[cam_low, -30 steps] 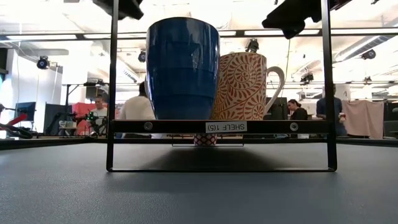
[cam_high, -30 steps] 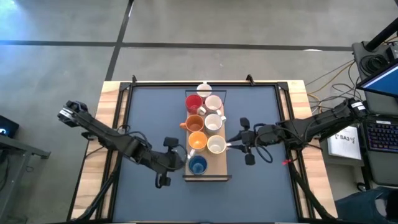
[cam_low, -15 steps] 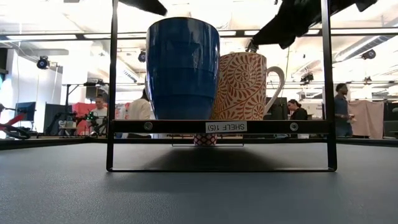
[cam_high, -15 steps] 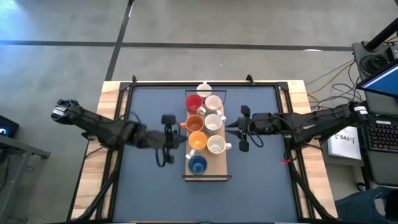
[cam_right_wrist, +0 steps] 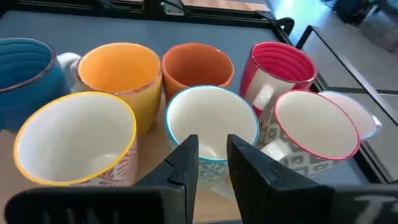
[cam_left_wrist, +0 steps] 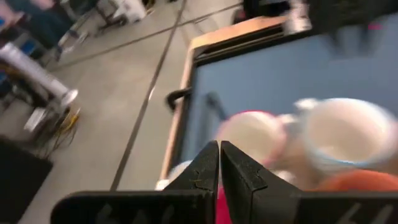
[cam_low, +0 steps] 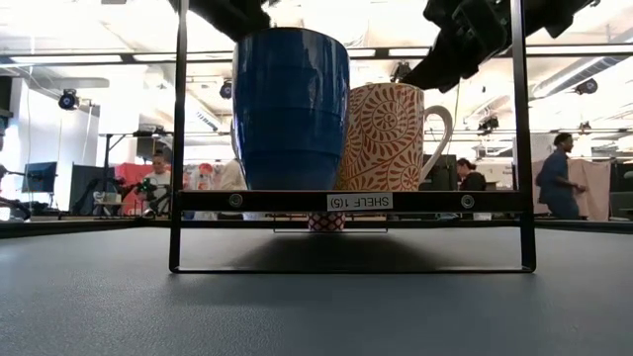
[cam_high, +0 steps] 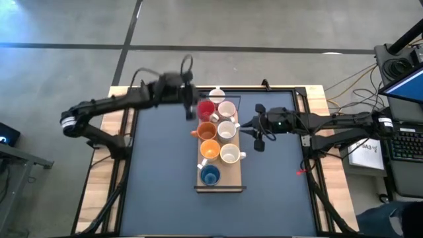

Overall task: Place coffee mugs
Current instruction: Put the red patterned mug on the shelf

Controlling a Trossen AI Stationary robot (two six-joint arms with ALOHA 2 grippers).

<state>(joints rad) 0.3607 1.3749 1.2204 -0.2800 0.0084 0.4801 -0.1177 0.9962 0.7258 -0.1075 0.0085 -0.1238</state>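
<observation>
Several coffee mugs stand upright in two rows on the wooden board point(cam_high: 232, 180) of a black-framed shelf at the table's middle. Among them are a red one point(cam_high: 205, 109), a dark orange one point(cam_high: 207, 130), a blue one point(cam_high: 210, 174) and a teal-rimmed white one point(cam_right_wrist: 211, 121). My left gripper point(cam_high: 189, 104) is shut and hovers just left of the red mug, near the far end of the rows. My right gripper point(cam_high: 252, 131) is open, with a narrow gap point(cam_right_wrist: 213, 158) and nothing in it. It stands right of the teal-rimmed mug.
The shelf's black uprights point(cam_low: 179, 138) and front rail point(cam_low: 346, 201) enclose the mugs. Bare blue table lies on both sides of the shelf point(cam_high: 158, 172). A keyboard and cables point(cam_high: 403, 142) sit past the right edge. People move in the room beyond point(cam_low: 554, 183).
My left gripper has swung from beside the blue mug at the near end of the rows toward the table's far edge. It has risen and turned and is now beside the red mug. My right gripper has drifted toward the far edge along the shelf's right side. The mugs have stayed put.
</observation>
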